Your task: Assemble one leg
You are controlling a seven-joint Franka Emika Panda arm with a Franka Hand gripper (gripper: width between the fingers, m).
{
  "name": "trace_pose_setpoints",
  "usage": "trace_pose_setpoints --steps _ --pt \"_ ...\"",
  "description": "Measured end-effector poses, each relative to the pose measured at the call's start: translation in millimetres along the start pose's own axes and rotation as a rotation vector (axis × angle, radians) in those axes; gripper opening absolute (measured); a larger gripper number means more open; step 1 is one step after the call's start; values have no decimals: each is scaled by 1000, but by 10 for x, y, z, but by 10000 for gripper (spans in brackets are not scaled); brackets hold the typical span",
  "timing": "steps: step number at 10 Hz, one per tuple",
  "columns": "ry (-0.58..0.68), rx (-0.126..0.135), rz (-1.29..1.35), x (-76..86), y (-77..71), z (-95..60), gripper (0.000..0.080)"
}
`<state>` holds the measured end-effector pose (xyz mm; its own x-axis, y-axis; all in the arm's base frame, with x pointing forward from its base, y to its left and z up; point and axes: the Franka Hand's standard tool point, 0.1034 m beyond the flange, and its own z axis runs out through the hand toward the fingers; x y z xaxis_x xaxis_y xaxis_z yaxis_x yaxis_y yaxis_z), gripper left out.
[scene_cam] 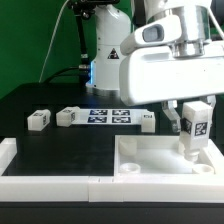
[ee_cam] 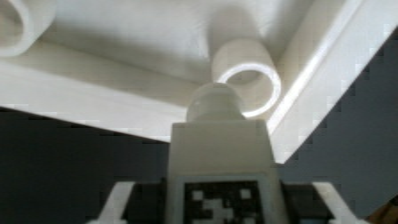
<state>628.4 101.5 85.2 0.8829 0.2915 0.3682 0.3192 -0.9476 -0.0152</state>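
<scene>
My gripper (scene_cam: 193, 122) is shut on the leg (scene_cam: 193, 128), a small white upright block with a black-and-white tag on its side. It holds the leg upright over the large flat white panel (scene_cam: 150, 158), its lower tip right at a round corner hole at the exterior view's right. In the wrist view the leg (ee_cam: 222, 140) points at the raised ring of that hole (ee_cam: 251, 85); its tip sits just beside the ring. The fingers (ee_cam: 125, 198) flank the tagged face.
The marker board (scene_cam: 112, 116) lies on the black table behind the panel. Three more white tagged legs lie near it (scene_cam: 39, 120), (scene_cam: 69, 116), (scene_cam: 146, 119). A white rim (scene_cam: 40, 180) borders the table's front. The robot base stands behind.
</scene>
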Motion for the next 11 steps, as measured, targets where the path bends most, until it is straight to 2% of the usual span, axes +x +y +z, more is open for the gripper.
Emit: trace_pose_setpoints --steps 4,9,11 --pt "-8 9 -10 -19 -113 75 287" --pt "22 3 -15 15 -133 103 287" --pt "20 4 -14 -18 -138 159 287"
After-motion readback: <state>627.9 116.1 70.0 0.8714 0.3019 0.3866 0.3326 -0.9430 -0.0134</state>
